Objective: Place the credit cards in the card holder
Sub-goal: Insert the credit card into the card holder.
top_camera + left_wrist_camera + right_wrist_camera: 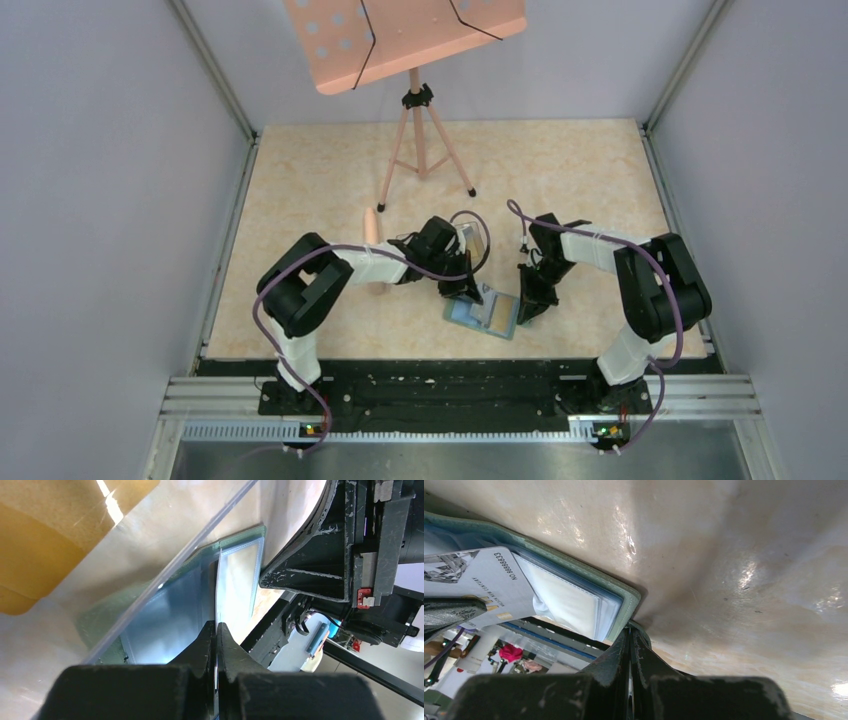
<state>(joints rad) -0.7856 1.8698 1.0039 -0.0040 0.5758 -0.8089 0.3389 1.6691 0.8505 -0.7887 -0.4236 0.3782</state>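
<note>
From my console I see the card holder [482,314] lying open on the bench [560,170], its pale blue and clear sleeves facing up, between the two arms. My left fingers [202,645] are over its left half, pressed together on what looks like the thin edge of a white-grey card [479,577]. That card lies slanted across the sleeves with its printed number showing. My right fingers [619,650] are at the holder's right edge, squeezed tight. Their tips touch the sage-green cover at its corner, and I cannot tell whether any of the cover is caught between them. Just beyond the holder's far side is a clear box [150,530] with orange-yellow cards [35,545] inside. Well past the holder, toward the back wall, stands a pink music stand [405,35].
</note>
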